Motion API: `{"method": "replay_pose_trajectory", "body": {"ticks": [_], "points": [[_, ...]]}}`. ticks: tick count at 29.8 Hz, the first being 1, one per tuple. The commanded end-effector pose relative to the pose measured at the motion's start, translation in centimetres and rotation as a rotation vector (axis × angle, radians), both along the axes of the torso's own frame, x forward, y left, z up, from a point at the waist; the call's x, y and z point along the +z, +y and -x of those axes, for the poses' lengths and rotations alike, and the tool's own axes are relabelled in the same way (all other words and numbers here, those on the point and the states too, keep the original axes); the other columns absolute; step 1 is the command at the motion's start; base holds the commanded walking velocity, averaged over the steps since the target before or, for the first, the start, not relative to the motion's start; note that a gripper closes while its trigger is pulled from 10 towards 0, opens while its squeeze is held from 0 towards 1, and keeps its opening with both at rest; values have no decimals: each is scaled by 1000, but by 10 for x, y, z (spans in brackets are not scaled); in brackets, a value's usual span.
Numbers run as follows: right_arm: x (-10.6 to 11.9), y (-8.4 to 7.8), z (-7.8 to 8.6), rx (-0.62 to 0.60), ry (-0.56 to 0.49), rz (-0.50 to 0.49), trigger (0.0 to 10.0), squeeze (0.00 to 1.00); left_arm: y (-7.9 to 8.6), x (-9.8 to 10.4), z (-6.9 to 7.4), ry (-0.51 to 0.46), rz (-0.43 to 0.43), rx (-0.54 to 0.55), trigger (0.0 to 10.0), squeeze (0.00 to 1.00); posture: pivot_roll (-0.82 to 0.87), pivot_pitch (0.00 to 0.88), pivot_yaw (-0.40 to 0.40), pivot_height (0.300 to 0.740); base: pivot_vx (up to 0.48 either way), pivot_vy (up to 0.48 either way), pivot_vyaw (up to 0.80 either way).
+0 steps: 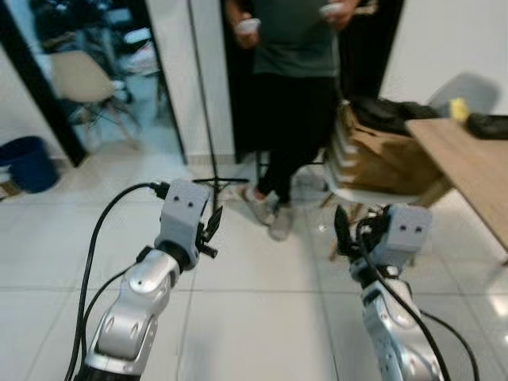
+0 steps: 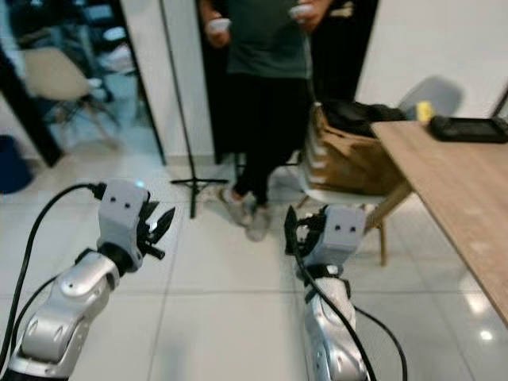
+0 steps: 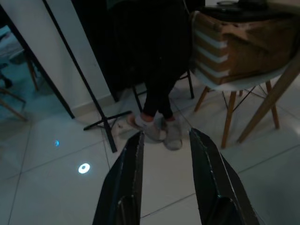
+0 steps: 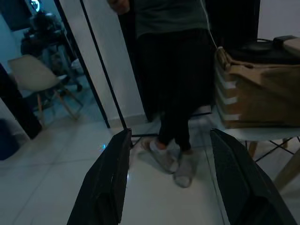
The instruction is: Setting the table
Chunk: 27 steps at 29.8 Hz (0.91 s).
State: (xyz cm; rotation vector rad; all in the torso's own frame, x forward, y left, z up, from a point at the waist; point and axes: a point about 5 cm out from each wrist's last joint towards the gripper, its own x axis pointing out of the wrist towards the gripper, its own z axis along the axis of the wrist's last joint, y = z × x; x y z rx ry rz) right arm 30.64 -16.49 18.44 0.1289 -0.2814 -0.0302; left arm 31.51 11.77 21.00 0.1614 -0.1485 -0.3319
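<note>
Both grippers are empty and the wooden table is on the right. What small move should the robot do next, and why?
Probably turn right toward the wooden table. The left gripper and right gripper hang open over bare floor, and a person stands straight ahead.

One person (image 1: 294, 87) stands ahead, one wooden table (image 1: 476, 171) to the right, two grippers (image 1: 213, 226) (image 1: 343, 232), one cardboard box (image 1: 381, 155) on one white chair (image 3: 234, 86), one blue bin (image 1: 28, 163).
</note>
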Motion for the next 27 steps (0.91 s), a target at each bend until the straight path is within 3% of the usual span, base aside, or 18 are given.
{"method": "replay_pose_trajectory", "body": {"ticks": [1,19,27], "points": [[-4,0,1,-4,18,-3,10000,0,3,-3,1,6,-9,8,10000,0,65,74,124,740,0,0,794],[-5,0,0,-2,25,4,10000,0,3,-4,-2,7,-3,17,10000,0,42,80,100,740,0,0,793],[4,-9,-3,11,18,55,10000,0,-9,-2,-8,-10,46,15,10000,0,0,78,56,740,0,0,793]]}}
